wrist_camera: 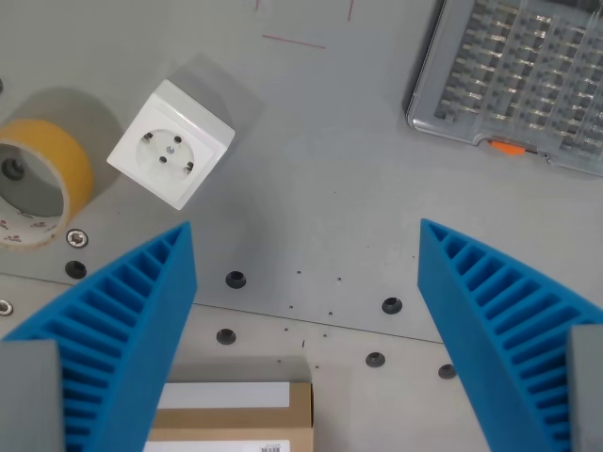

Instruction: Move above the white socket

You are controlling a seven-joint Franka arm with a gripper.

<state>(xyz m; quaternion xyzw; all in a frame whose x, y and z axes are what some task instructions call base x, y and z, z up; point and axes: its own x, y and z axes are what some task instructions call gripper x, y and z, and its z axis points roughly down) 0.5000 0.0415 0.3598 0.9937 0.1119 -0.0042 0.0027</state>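
Leftmost, a tape roll (38, 184) sits just beside the white socket (171, 143), which lies upper-left of the spread, empty gripper (306, 250). Drifting too far could centre it over the tape; the parts organizer (518, 75) lies right.

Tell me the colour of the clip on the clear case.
Orange; the clip sits on the case's near edge, seen in the wrist view.

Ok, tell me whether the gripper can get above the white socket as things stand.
Probably yes. The white socket lies alone on the grey table, up and to the wrist view's left of the open gripper. Nothing stands over it; the tape roll sits beside it, apart.
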